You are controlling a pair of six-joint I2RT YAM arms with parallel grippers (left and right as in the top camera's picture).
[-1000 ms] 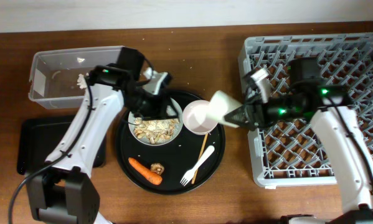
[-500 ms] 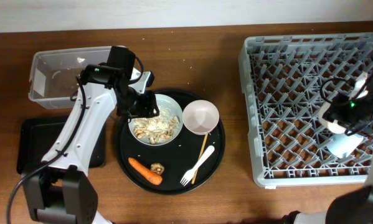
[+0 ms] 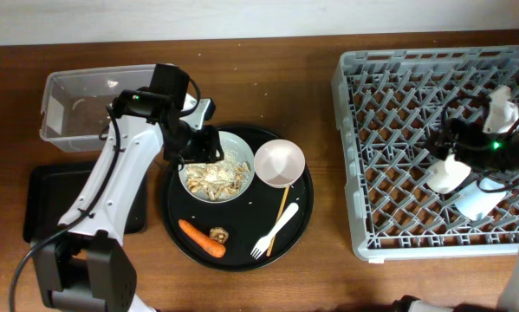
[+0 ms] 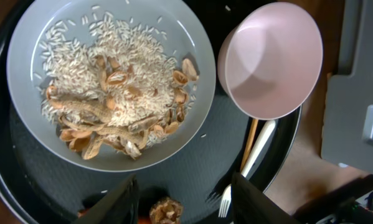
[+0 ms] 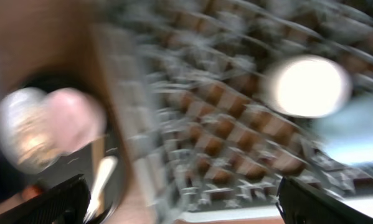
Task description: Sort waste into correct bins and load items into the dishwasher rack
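On your tabletop [image 3: 320,87], left of the large round black tray [image 3: 242,212], lie the clear plastic rectangular tub [image 3: 64,87] and the shallow black rectangular tray [image 3: 42,204]. Over the round tray's left part your left tool [image 4: 185,186] hangs about half open and empty, above the pale bowl [image 4: 180,25] of beige crumbly food scraps [image 4: 105,93]. Right of the tray, the small white cup [image 3: 448,173] lies inside the large square grey plastic rack [image 3: 354,130]. Your right tool [image 5: 181,186] is above the rack, wide and empty, though its view is blurred.
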